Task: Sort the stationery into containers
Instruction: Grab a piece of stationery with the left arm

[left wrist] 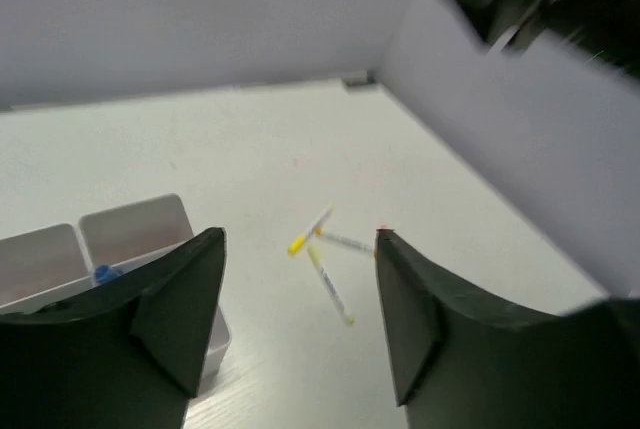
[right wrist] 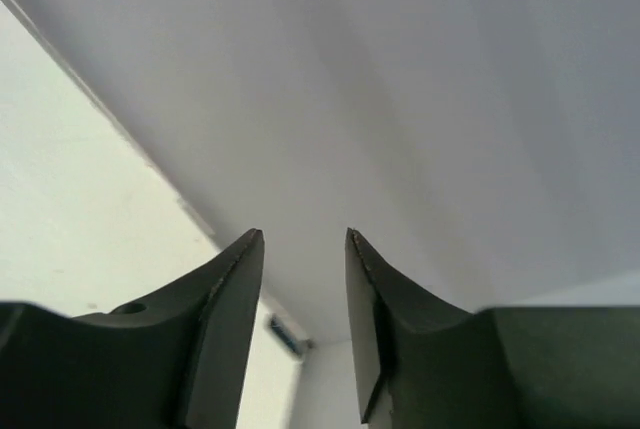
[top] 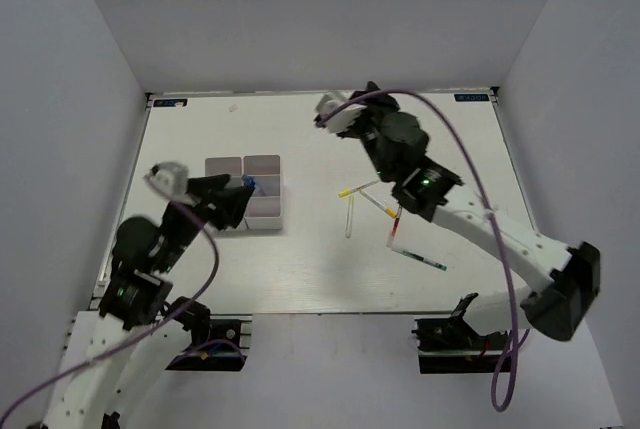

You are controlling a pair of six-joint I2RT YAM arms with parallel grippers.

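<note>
The left gripper (left wrist: 300,239) hangs high over the tray (top: 262,165), jaws wide apart, holding nothing. A blue cap (top: 247,182) peeks out of the tray (I cannot tell which box). The pens (top: 349,217) lie on the table (top: 300,284) at 3 o'clock from the tray. The right gripper (right wrist: 305,239), at 12 o'clock from the pens, is partly open and empty.

No text is legible: the two small labels (top: 170,102) at the table's (top: 300,279) far corners are too small to read.
</note>
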